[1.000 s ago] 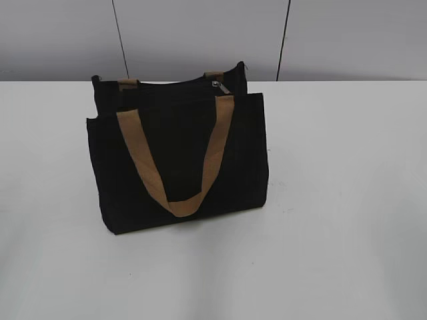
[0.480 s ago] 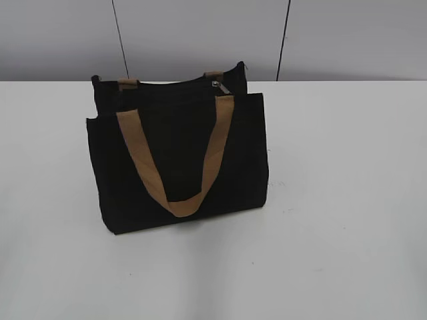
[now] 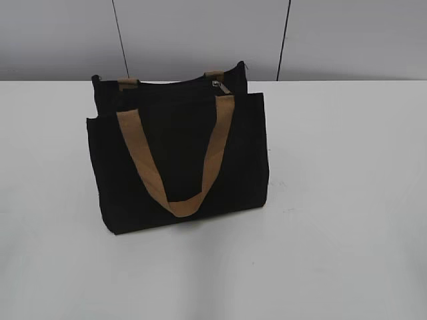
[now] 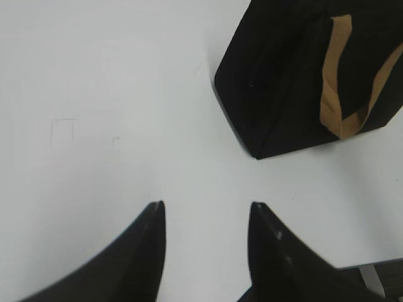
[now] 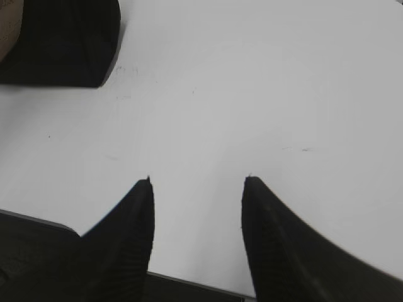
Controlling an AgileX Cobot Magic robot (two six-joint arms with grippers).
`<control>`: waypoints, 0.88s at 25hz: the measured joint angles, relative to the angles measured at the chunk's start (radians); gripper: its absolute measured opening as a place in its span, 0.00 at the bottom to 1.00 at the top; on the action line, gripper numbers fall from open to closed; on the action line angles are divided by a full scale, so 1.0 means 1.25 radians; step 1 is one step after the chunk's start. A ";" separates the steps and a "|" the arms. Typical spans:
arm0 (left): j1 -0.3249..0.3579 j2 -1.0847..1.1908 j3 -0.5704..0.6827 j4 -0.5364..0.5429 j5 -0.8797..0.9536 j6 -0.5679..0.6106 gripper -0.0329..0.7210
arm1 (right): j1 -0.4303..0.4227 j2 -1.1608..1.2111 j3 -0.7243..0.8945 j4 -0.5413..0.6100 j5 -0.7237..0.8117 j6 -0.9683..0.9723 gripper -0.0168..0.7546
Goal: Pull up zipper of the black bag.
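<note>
Your left gripper (image 4: 203,217) and right gripper (image 5: 196,189) both stood with jaws apart, empty, over the table's (image 3: 347,200) near edge. The black bag (image 3: 177,160) stood upright toward the far edge, its zipper (image 3: 219,86) at the top right.

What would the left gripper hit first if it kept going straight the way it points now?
Probably just the bare white table. The left gripper is open and aims at empty tabletop; the black bag sits off to its right, outside that line, though depth is unclear.
</note>
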 joint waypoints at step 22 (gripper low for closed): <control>0.047 0.000 0.000 -0.008 0.001 0.000 0.45 | -0.008 0.000 0.000 -0.001 -0.002 0.000 0.49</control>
